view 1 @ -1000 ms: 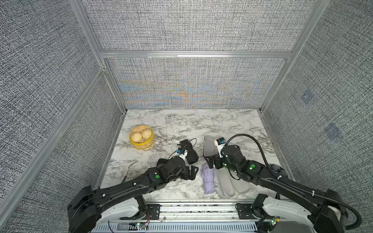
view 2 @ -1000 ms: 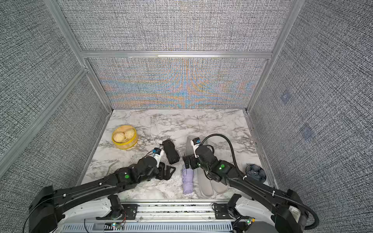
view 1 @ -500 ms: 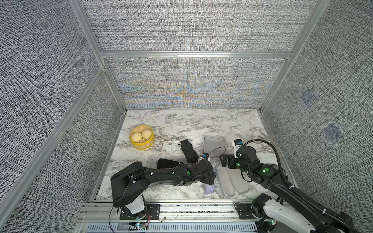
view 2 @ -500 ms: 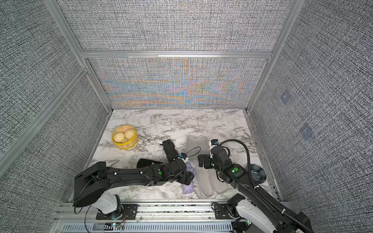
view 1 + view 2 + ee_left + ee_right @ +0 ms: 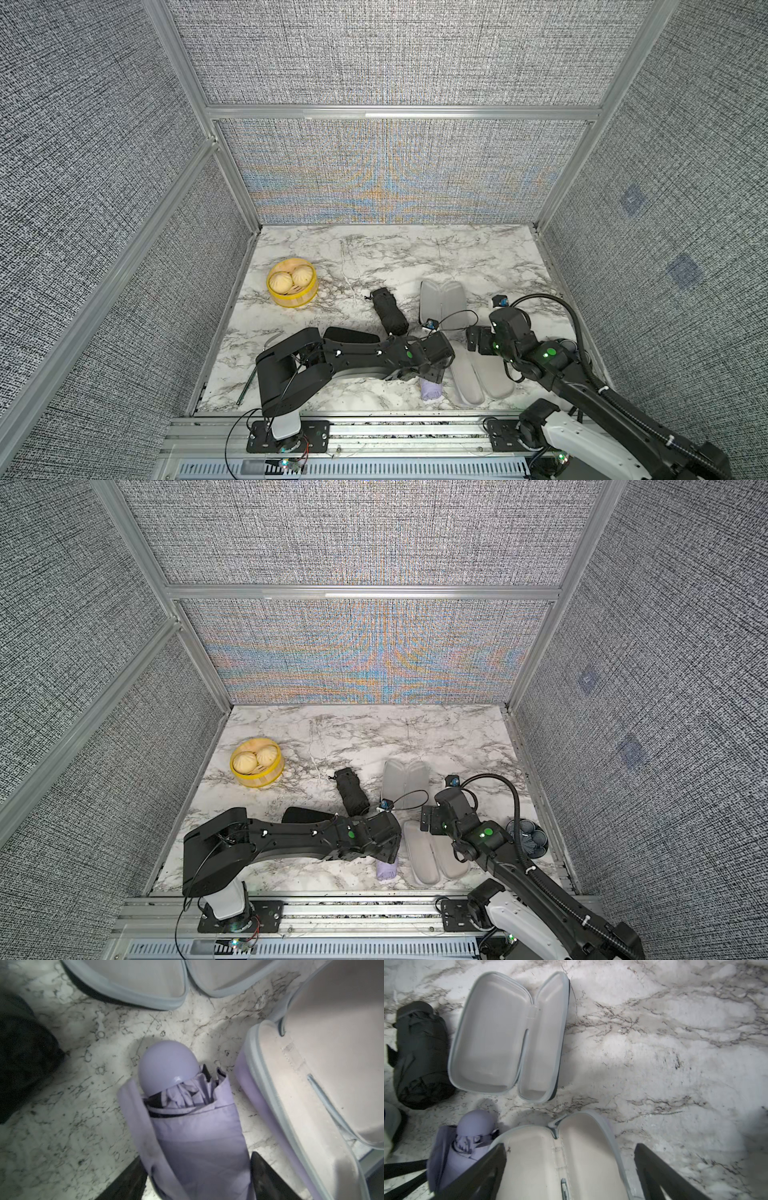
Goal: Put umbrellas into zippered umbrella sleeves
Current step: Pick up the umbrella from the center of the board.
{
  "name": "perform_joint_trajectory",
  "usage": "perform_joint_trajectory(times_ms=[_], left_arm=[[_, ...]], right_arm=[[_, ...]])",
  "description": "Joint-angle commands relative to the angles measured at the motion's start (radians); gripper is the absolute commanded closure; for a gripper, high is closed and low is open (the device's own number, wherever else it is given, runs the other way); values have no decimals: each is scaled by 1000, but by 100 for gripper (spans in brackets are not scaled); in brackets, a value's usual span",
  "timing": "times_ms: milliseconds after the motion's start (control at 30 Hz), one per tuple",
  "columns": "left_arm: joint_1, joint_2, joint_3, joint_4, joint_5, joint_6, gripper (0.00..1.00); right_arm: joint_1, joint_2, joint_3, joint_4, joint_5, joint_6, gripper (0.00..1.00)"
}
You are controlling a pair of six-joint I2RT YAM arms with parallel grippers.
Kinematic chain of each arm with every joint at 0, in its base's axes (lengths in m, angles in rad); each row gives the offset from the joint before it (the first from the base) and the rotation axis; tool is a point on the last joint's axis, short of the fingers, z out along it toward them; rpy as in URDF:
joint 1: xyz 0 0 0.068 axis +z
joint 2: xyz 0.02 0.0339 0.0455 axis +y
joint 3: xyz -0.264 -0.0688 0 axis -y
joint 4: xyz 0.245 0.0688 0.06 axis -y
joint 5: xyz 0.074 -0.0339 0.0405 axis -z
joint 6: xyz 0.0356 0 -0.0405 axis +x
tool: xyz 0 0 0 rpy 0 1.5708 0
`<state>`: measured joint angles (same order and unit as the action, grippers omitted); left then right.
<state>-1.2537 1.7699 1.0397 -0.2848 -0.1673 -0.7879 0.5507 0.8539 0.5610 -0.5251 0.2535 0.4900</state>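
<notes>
Two fingers of my left pincer (image 5: 197, 1159) straddle the lavender umbrella (image 5: 187, 1118), lying on the bench (image 5: 415, 253) at lower centre in both top views; clamped or not, I cannot tell. My right pincer (image 5: 570, 1148) gapes above the open lavender sleeve (image 5: 533, 1167) beside it.

Mostly hidden beneath the left arm (image 5: 357, 361) in both top views: lavender umbrella (image 5: 431, 388). Cut off by the wrist view's edge between the left fingers (image 5: 128, 1180); unclear whether touching.
</notes>
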Motion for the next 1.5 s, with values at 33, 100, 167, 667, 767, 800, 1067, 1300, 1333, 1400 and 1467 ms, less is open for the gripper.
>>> perform_joint_trajectory(times_ms=[33,100,167,667,767,800,1067,1300,1333,1400,1467], left_arm=[[-18,22,16,-64,-8,-9,19],[-34,31,29,-88,-21,-18,17],[-39,30,31,-101,-32,-20,16],[-35,76,77,-127,-62,3,30],[-24,22,36,-90,-87,-3,37],[-19,3,24,-79,-95,-4,38],[-19,-77,-3,-50,-85,16,44],[-32,-187,-45,-18,-100,7,45],[-33,-187,-49,33,-74,13,45],[-33,-158,-46,129,12,23,46],[-43,-121,-28,174,69,26,48]], right_arm=[[0,48,2,-24,7,19,1],[0,71,19,-65,9,32,1],[4,73,17,-74,-2,41,1],[9,177,-25,-15,-6,41,4],[9,239,-23,13,-28,45,7],[8,261,-15,10,-31,50,8],[15,367,12,36,23,115,14],[38,392,14,39,32,169,17],[38,384,11,50,13,167,17],[41,361,8,55,-2,163,17],[38,326,0,60,-16,154,17]])
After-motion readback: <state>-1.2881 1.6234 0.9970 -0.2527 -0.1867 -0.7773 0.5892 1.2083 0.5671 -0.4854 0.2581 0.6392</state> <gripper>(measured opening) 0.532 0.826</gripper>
